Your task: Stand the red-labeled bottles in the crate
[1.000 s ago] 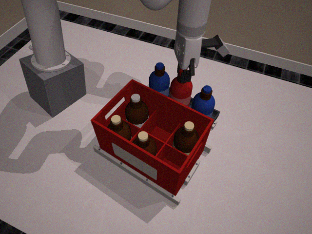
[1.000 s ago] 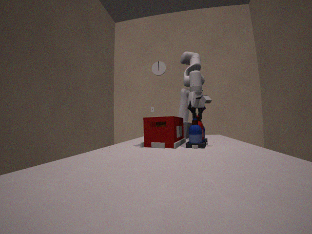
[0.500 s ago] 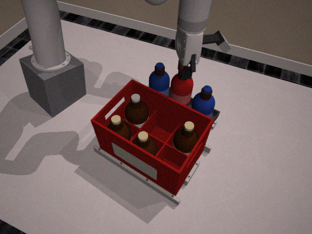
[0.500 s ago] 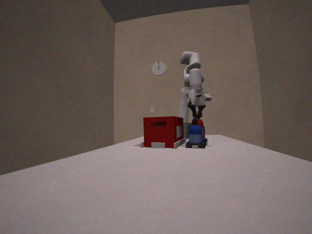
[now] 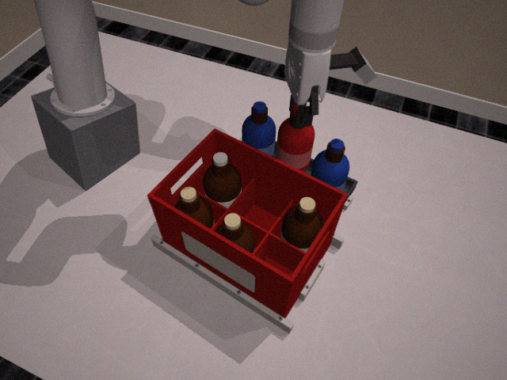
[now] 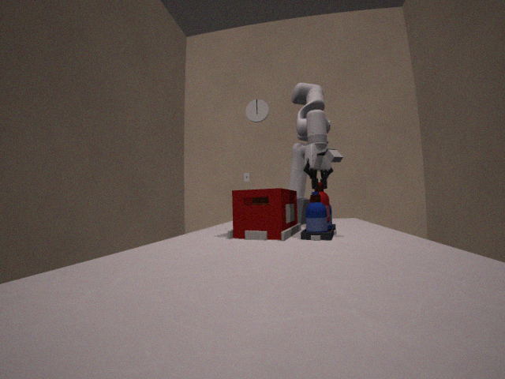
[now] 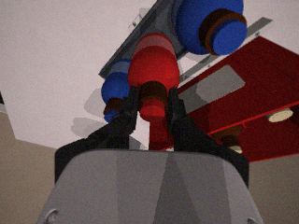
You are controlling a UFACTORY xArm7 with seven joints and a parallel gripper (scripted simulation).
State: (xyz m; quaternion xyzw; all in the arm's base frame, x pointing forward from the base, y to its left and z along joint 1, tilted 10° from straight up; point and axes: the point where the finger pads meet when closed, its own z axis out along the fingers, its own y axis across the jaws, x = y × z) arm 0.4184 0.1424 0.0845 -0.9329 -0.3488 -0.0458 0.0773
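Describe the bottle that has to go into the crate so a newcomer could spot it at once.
Find the red crate in the middle of the table; just behind it sits a dark tray with three bottles in a row. Take the middle one, the red bottle: its two neighbours are blue, and the gripper has its jaws closed on its neck.
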